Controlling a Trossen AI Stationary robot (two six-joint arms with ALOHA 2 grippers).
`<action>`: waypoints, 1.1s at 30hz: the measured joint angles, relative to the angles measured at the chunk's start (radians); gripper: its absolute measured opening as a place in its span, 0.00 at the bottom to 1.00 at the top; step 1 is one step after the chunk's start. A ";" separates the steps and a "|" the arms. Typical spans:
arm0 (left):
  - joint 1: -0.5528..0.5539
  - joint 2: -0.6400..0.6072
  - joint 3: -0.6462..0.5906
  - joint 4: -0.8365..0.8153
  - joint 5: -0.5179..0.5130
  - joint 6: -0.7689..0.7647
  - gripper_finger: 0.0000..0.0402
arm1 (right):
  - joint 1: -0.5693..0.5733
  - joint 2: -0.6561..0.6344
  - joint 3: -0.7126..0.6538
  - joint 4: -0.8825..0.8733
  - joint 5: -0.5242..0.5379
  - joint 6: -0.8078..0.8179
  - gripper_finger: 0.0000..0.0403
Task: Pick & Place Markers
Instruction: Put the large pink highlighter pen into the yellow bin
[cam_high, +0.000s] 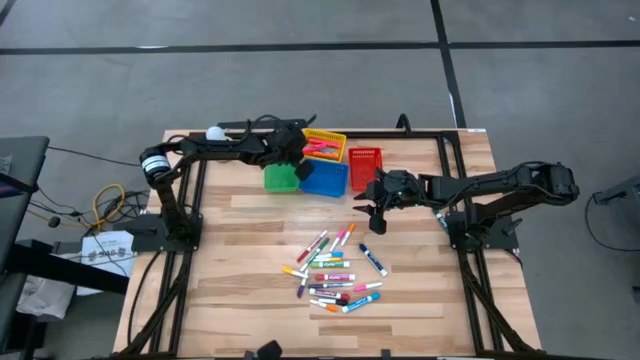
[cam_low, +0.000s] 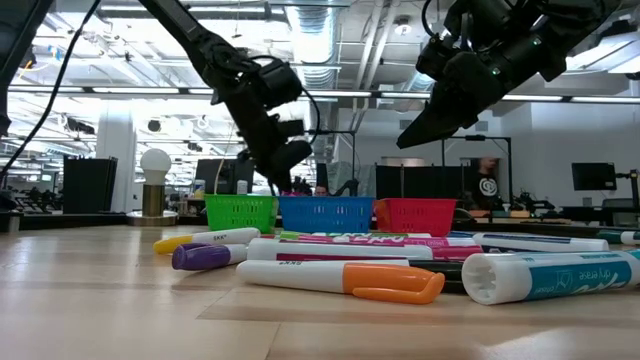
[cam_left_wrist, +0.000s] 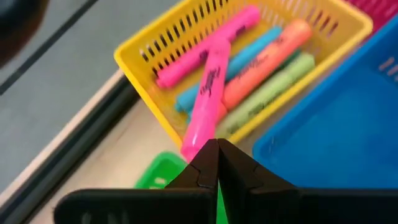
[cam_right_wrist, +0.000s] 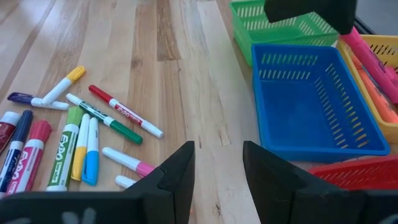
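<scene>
While left gripper (cam_left_wrist: 216, 152) jaws are shut and empty, yellow basket (cam_left_wrist: 146, 68) holds highlighters; right gripper (cam_right_wrist: 217, 163) jaws released.

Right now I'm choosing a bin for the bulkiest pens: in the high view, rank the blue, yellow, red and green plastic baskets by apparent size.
1. Blue plastic basket
2. Yellow plastic basket, partly hidden by the arm, so unsure
3. Red plastic basket
4. Green plastic basket, close to red

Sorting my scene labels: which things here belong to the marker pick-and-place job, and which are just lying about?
Job:
- loose markers on the table
- highlighters in the yellow basket
- green basket, blue basket, red basket
- left gripper, shut
- right gripper, open, empty

Lying about:
- round white lamp
- cables on the floor
</scene>
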 joint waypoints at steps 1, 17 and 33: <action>0.000 0.000 0.000 0.012 -0.003 0.000 0.01 | 0.000 0.000 0.000 0.000 0.000 0.000 0.31; 0.004 0.000 0.000 -0.033 -0.032 -0.029 0.01 | 0.000 0.000 0.000 0.000 0.000 0.000 0.31; 0.011 0.000 0.000 -0.008 -0.157 -0.030 0.01 | 0.000 0.000 0.000 0.000 0.000 0.000 0.31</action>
